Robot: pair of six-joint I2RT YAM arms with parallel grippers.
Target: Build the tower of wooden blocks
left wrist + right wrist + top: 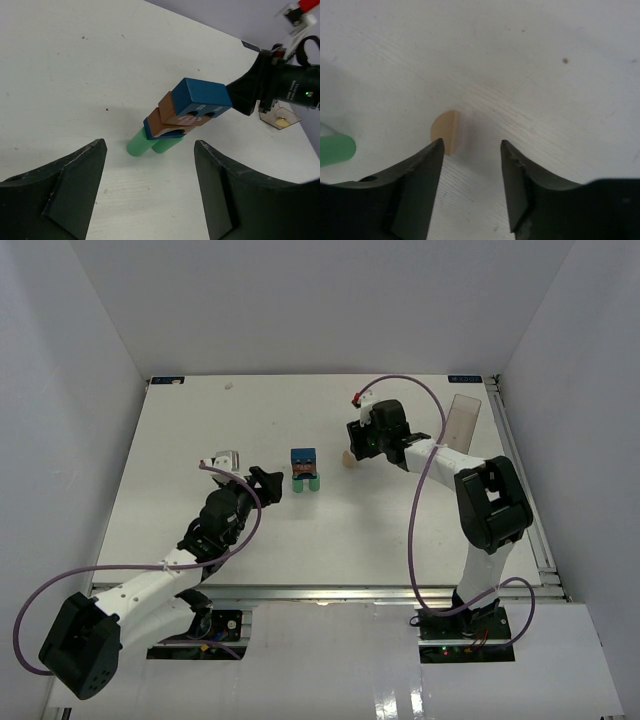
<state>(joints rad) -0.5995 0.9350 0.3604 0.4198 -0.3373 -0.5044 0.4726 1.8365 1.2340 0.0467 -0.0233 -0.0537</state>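
Left jaws are standing wide open, empty, facing the wood block tower (187, 112) mid-surface (200, 420). Right jaws are hovering open just short of the tan piece (445, 132), near the tower's right side. Looks like you're fetching it: advance, then close.

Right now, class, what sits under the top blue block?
A brown block, then a flat blue piece, standing on two green cylinders. The cylinders' tops are covered by the pieces above, so how they meet cannot be seen.

Bare tabletop (200, 430) rings the wood block tower (305, 471), with the left pincer (150, 143) flanking one side, the right pincer (470, 145) and tan piece (446, 131) the other, and the clear box (463, 420) well apart.
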